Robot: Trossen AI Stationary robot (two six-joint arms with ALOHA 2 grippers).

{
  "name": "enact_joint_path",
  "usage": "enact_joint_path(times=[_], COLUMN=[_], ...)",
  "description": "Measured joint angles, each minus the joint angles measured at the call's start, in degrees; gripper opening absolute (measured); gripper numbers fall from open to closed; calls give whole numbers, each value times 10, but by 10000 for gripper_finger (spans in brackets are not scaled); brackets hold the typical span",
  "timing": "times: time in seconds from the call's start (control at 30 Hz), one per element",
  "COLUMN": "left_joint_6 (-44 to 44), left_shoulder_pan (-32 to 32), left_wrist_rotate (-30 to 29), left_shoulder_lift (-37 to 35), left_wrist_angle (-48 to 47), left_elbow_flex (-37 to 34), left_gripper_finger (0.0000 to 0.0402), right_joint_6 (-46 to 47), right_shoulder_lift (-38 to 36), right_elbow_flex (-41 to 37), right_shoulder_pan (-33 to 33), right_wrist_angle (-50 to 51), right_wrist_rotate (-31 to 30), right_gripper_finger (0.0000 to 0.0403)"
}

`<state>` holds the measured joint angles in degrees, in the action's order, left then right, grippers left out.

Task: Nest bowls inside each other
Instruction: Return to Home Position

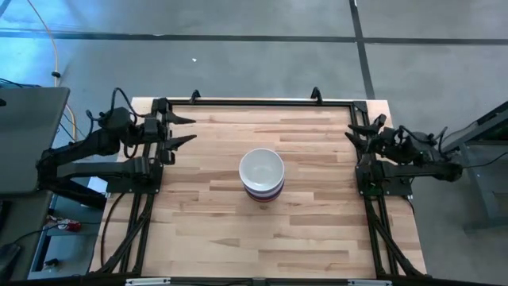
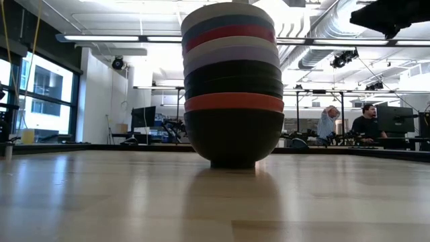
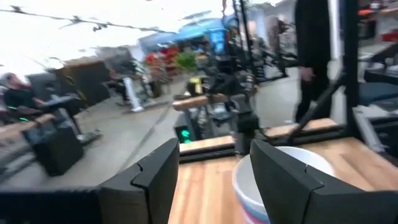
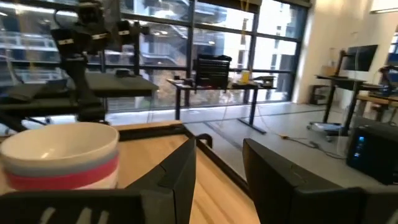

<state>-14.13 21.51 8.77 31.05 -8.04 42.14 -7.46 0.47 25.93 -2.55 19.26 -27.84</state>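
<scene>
- One wooden table (image 1: 206, 238) fills the overhead view, with a dark arm at each side edge.
- Both arms sit drawn back. The left gripper (image 1: 189, 129) is at ten o'clock from the table's centre and the right gripper (image 1: 354, 133) at two o'clock. Each has its fingers spread, nothing between them.
- One upright stack (image 2: 232, 87) of nine nested bowls stands at the centre, well apart from both grippers.
- From the bottom: black, pink, black, black, lavender, white, pink, blue, then a white bowl (image 1: 262, 168) on top.
- No loose bowl shows, so nesting looks complete; only parking the arms seems left.
</scene>
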Motion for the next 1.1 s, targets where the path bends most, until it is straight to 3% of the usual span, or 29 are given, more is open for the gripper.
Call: enact_joint_path(times=[0.37,0.77,1.1], left_joint_6=[17,55,82], left_shoulder_pan=[56,63,63], left_wrist_rotate=[-6,-5,33], left_shoulder_lift=[-78,-156,-198], left_wrist_angle=[44,136,203], left_elbow_flex=[-83,-207,-277], left_gripper_finger=[188,188,188], right_joint_6=[118,89,85], right_shoulder_lift=[10,11,10], right_elbow_flex=[-21,-174,-231], right_shoulder_pan=[0,0,0], right_wrist_angle=[24,-204,-276], right_wrist_rotate=[41,72,128], right_gripper_finger=[126,126,126])
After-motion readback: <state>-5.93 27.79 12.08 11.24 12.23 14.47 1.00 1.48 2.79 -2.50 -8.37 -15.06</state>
